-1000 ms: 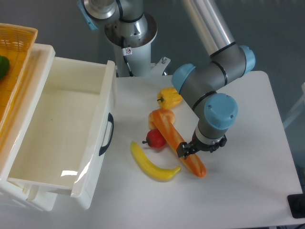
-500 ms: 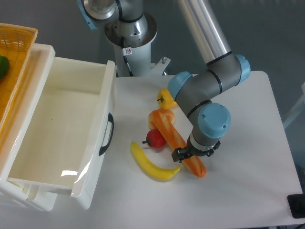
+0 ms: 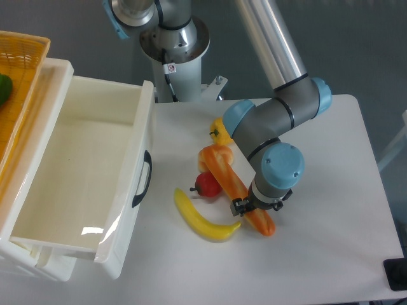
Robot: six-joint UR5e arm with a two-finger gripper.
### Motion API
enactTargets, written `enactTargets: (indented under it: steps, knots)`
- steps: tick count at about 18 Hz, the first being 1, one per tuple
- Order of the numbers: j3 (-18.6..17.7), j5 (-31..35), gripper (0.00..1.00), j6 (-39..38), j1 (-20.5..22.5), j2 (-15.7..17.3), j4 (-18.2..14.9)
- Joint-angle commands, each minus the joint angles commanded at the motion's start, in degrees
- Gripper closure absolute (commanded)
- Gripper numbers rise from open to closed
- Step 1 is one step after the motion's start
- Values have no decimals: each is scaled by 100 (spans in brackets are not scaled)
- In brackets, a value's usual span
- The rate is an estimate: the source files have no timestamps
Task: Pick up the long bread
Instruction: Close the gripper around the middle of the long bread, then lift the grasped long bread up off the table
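The long bread (image 3: 230, 184) is a slender orange-tan baguette lying diagonally on the white table, from the round bun down to its end at lower right (image 3: 263, 225). My gripper (image 3: 249, 207) hangs straight over its lower half, low over it, with the blue wrist joint hiding most of the fingers. A dark fingertip (image 3: 238, 204) shows at the bread's left side. The jaws are still nearly wide open, not closed on the bread.
A yellow banana (image 3: 202, 220), a red apple (image 3: 208, 184), a small round orange bun (image 3: 216, 154) and a yellow pepper (image 3: 219, 131) lie close around the bread. An open white drawer (image 3: 76, 171) stands at left, with a yellow basket (image 3: 16, 70) behind it.
The arm has shifted a little left and lower over the bread's lower half. The bread and other foods have not moved.
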Motion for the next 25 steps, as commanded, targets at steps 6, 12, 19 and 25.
enactTargets:
  steps: [6,12,19,25]
  knots:
    - [0,0,14,9,0,0,0]
    - [0,9,84,26,0,9,-9]
    - [79,79,100,166,17,53,0]
    - [184,44,100,544,131,167,-9]
